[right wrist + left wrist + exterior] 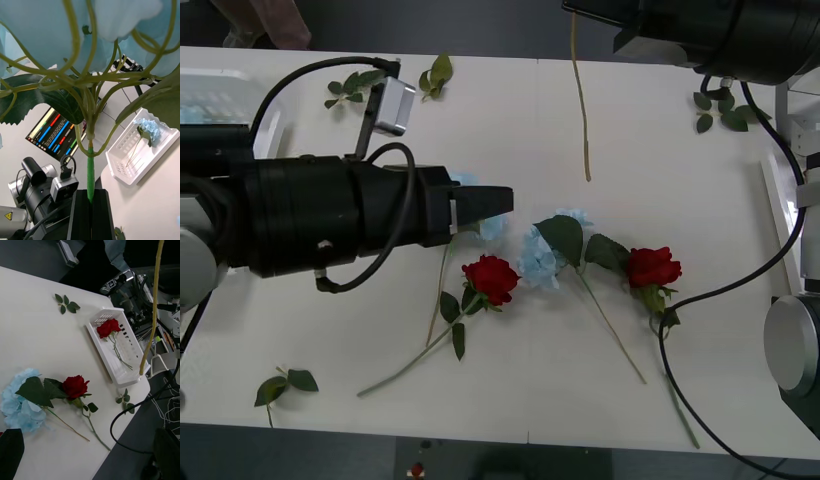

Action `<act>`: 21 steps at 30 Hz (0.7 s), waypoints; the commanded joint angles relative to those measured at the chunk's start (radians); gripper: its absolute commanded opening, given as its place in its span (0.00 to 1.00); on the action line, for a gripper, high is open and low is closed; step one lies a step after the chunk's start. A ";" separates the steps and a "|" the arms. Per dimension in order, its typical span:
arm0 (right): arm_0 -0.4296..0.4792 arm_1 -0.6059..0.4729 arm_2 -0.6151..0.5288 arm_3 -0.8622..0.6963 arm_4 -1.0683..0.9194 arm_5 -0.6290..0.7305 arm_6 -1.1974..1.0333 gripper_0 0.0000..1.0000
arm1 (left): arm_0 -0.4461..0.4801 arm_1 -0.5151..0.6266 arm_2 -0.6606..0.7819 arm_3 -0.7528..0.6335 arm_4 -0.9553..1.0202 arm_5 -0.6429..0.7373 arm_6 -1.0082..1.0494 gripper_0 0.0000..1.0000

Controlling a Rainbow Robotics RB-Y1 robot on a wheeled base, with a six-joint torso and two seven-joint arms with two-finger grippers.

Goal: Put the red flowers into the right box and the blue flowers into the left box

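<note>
The right hand (pixel 90 197), raised over the table's (pixel 510 130) 1 o'clock corner, is closed flat on the thin green stem (pixel 90 168) of one of the blue flowers (pixel 48 33). The bloom sits close above the grip, and the long bare stem tail (pixel 580 100) hangs free below. The left hand (pixel 485 203) hovers at centre with its fingers spread wide and holds nothing. It is just over another blue cluster (pixel 490 228).

The left box (pixel 123 176), at 10 o'clock, already holds one blue cluster. The right box (pixel 112 311), at 3 o'clock, holds red flowers (pixel 108 328). Two roses (pixel 490 275) and more blue blooms (pixel 538 262) lie from the centre towards 4 o'clock.

Judged handling: the flowers are very light, with soft, crushable heads and springy, probably wire-cored stems that swing and may twist in the grip. Take hold of the stem just below the head, never the petals.
</note>
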 commanded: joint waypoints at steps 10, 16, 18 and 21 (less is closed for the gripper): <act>-0.045 0.001 0.005 -0.033 -0.013 -0.009 -0.039 0.00 | -0.171 -0.072 -0.083 -0.012 -0.112 -0.024 0.183 1.00; -0.045 0.001 0.005 -0.033 -0.013 -0.009 -0.039 0.00 | -0.215 -0.074 -0.140 0.062 -0.126 -0.111 0.180 1.00; -0.045 0.001 0.005 -0.033 -0.013 -0.009 -0.039 0.00 | -0.229 -0.077 -0.158 0.088 -0.129 -0.137 0.177 1.00; -0.045 0.001 0.005 -0.033 -0.013 -0.009 -0.039 0.00 | -0.252 -0.083 -0.188 0.126 -0.138 -0.172 0.175 1.00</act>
